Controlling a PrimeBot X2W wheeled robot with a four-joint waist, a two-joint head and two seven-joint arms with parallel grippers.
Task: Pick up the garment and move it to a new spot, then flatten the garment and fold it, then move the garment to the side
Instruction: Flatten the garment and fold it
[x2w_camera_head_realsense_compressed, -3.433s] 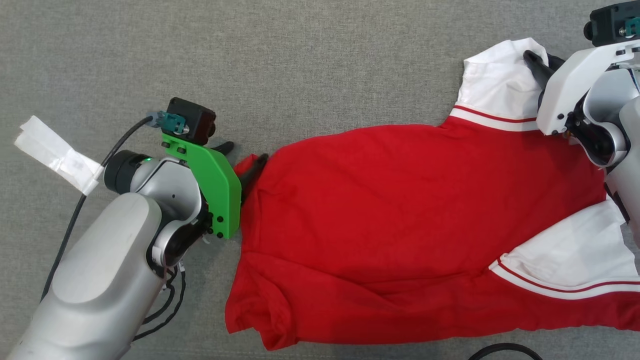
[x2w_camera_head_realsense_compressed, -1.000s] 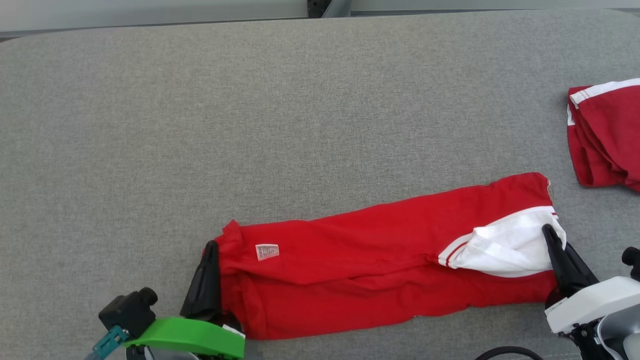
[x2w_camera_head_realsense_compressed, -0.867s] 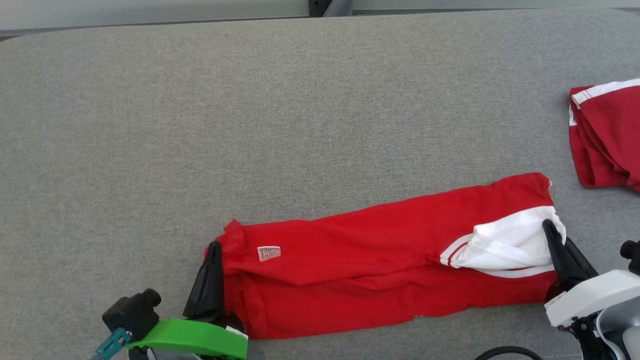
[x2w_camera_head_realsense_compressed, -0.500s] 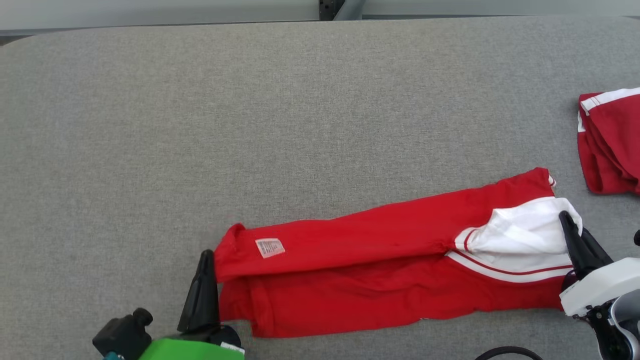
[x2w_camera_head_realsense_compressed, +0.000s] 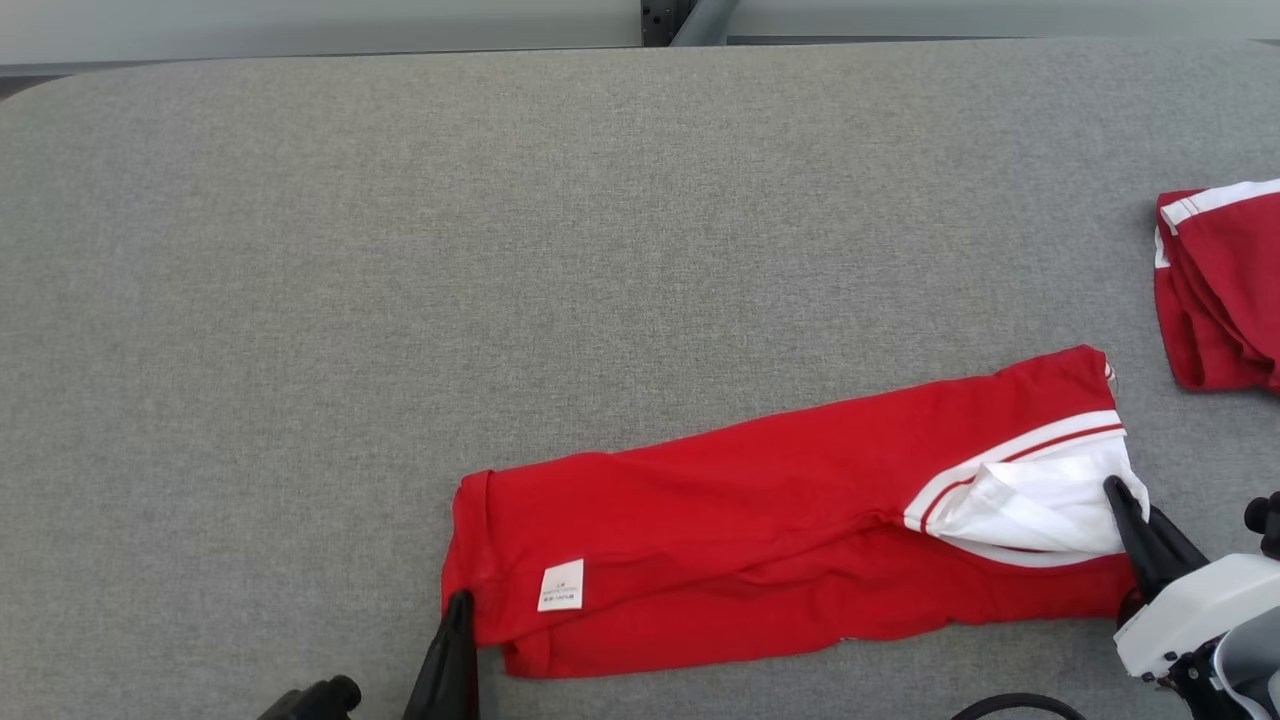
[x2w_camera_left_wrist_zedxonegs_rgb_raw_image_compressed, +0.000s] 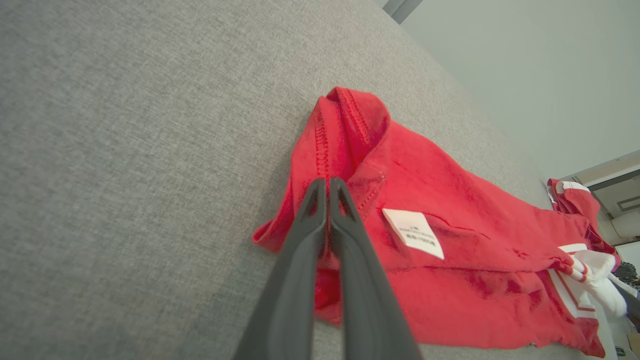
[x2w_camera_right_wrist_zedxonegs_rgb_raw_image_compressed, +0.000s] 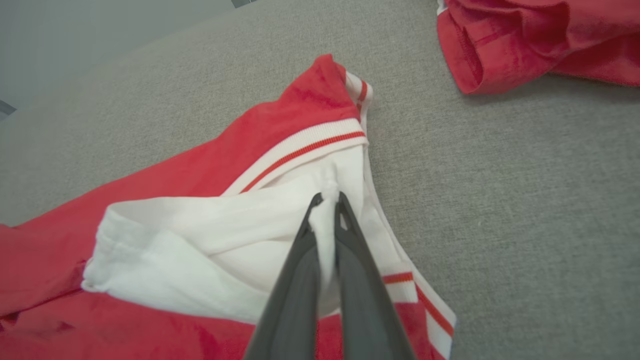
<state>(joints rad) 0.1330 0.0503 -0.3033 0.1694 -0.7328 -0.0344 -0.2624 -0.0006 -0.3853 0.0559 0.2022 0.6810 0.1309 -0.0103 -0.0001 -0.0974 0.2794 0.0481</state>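
The garment is a red shirt with white sleeves, lying folded into a long strip on the grey table, near its front. Its white label faces up at the left end. My left gripper is at that left hem corner. In the left wrist view the left gripper is shut, pinching the red hem of the garment. My right gripper is at the right end. The right wrist view has the right gripper shut on the white sleeve.
A second red garment, folded, lies at the table's right edge, apart from the strip. A black cable loops at the front edge. The table's far edge runs along the top, with wide grey surface behind and left of the garment.
My left gripper has drawn back toward the front edge with the hem. The upper layer and its label came forward over the lower one. The right gripper keeps its hold on the sleeve.
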